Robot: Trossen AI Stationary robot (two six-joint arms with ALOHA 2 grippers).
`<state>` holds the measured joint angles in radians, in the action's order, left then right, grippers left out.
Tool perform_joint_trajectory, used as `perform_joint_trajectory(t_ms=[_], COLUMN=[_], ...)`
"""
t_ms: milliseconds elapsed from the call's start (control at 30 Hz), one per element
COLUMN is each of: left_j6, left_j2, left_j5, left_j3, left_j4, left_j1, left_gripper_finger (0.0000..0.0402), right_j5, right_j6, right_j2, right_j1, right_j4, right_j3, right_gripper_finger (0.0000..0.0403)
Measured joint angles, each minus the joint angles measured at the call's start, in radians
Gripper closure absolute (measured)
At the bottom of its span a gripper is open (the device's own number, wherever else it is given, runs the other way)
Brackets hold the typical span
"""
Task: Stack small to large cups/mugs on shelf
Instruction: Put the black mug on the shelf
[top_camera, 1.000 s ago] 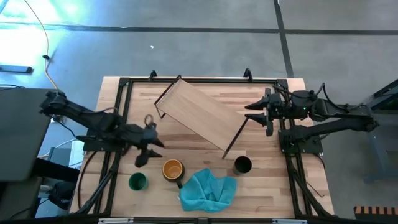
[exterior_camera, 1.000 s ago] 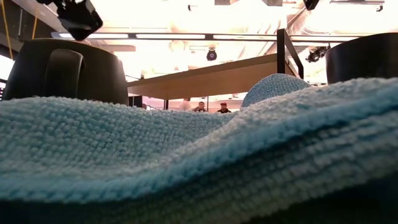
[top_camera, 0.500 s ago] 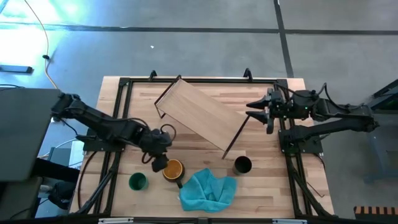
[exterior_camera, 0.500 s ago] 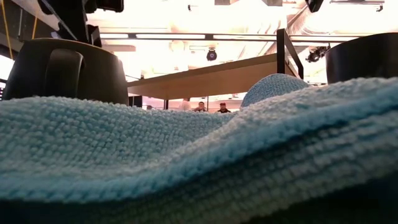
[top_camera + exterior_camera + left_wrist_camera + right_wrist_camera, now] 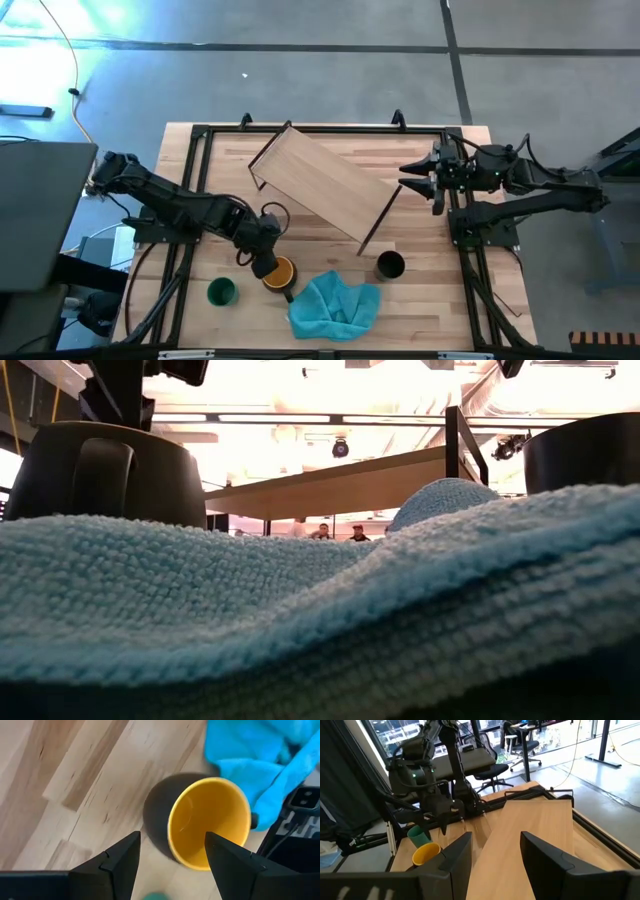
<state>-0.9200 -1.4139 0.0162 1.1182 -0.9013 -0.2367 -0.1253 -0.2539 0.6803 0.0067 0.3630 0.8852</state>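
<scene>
On the table (image 5: 330, 140), the shelf (image 5: 320, 180) lies at centre; the mug (image 5: 279, 272) at seven o'clock, cloth (image 5: 335, 305) at six, two cups (image 5: 221, 291) (image 5: 390, 265) flanking.

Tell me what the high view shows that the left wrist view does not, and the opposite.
Only the high view shows the whole green cup, the black cup, the shelf lying at an angle on the table, and the right gripper waiting open near the table's right rail. Only the left wrist view shows the yellow inside of the mug up close, with its dark outer wall. Both show the mug, the teal cloth beside it, and the open left gripper over the mug.
</scene>
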Motion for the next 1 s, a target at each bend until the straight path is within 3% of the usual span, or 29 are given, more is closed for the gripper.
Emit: perform_joint_trajectory(t_ms=[567,1000], left_j6=[-0.030,0.033], left_j2=[-0.081,-0.129], left_j5=[0.037,0.039], left_j3=[0.021,0.021], left_j4=[0.014,0.028], left_j1=[-0.001,-0.001], left_gripper_finger=[0.0190,0.0190], right_j5=[0.000,0.001], right_j6=[0.000,0.000], right_j2=[-0.016,-0.015], right_j1=[0.000,0.000], right_j4=[0.016,0.025], right_j3=[0.000,0.000], right_gripper_finger=[0.0245,0.0245])
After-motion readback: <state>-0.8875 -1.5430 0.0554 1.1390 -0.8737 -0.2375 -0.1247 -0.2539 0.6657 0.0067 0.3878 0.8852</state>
